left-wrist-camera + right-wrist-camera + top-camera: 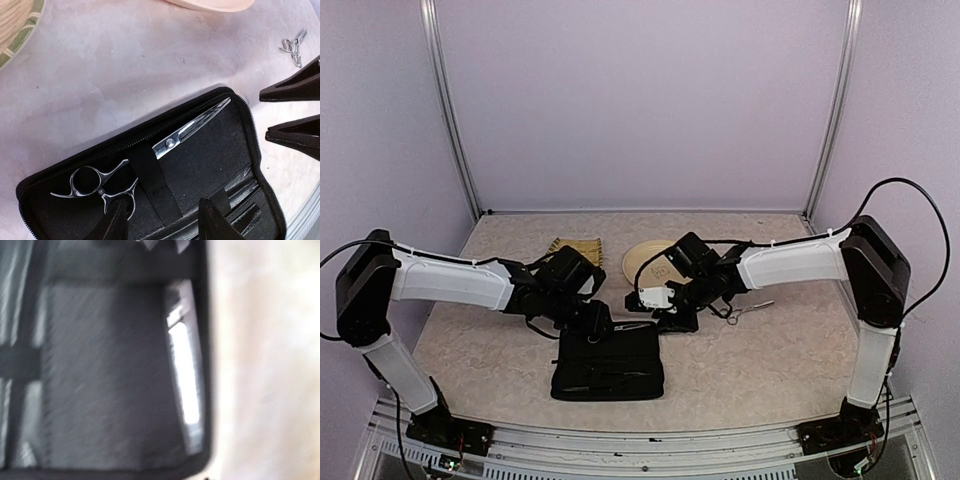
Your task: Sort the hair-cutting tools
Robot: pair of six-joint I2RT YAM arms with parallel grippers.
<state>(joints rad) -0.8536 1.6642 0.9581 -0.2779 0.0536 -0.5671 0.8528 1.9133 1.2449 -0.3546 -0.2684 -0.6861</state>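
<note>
left hand (164, 205): is hovering over the open zip case (210, 150), fingers spread, gripping nothing.
stowed scissors (172, 141): are lying inside the zip case, slipped under its elastic strap (152, 175); the case is sitting mid-worktop, toward the near edge.
right hand (263, 114): is hanging just beside the case's far right corner, fingers apart, nothing between them.
loose scissors (292, 46): are lying on the bare surface toward the right edge, apart from the case.
black clips: are not showing clearly anywhere; their place cannot be told.
progress: is looking roughly half done; one pair is packed and the other is waiting to be fetched.
worktop (770, 370): is showing pale, mottled and matte, carrying a bamboo tray (575, 247) and a round plate (645, 262) toward the far edge.
room: plain lilac walls (640, 100) with metal rails are enclosing the worktop.
</note>
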